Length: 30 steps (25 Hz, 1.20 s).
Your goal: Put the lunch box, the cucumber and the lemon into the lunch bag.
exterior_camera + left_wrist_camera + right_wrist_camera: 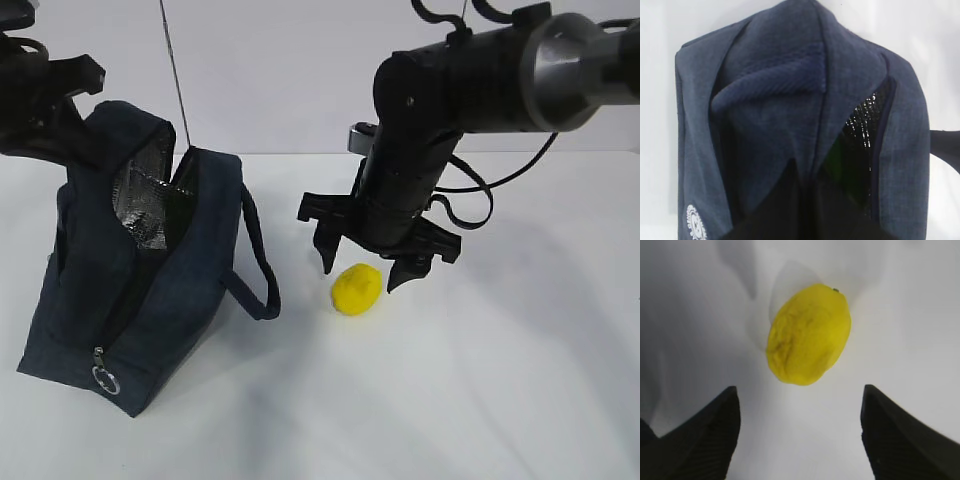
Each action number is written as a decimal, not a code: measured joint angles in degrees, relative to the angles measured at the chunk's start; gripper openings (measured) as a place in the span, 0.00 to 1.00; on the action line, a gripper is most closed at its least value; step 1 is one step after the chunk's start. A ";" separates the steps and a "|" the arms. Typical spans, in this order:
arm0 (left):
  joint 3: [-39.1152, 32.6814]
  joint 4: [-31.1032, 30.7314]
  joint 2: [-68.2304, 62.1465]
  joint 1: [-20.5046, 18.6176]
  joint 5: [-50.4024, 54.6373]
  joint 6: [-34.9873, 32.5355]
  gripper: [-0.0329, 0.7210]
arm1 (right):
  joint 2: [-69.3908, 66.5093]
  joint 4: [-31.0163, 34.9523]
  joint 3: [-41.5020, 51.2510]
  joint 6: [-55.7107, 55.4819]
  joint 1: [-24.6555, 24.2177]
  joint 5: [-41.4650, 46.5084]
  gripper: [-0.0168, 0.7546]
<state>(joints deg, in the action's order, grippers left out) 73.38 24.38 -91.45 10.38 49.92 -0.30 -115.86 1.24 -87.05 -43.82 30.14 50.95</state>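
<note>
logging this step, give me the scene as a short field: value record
lunch bag: upright on the table, top open, foil lining showing
left gripper: shut on the bag's top edge, holding it open
lemon: on the table right of the bag
right gripper: open, just above the lemon, not touching
lunch box, cucumber: not visible outside the bag

Lighting is bright and even, apparently from overhead; the white table (500,400) reads nearly blown out around me. Below my right claw (368,268) the lemon (357,289) throws only a faint, soft shadow on the table. In my right wrist view, pale grey shadows spread beyond the lemon (809,334); my fingertips (700,440) at the bottom are soft-edged and nearly featureless black. In my left wrist view the lunch bag (790,125) fills the frame, slightly soft, with glare specks on the lining (865,120); its foil also glints in the exterior view.
</note>
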 joint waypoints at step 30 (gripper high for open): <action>0.00 -0.02 0.00 0.00 -0.43 -0.82 0.03 | -8.22 -1.71 0.00 -6.17 -2.76 -9.53 0.72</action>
<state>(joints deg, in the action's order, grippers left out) 73.38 24.35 -91.45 10.38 49.49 -1.13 -124.08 -0.47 -87.05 -49.99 27.39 41.42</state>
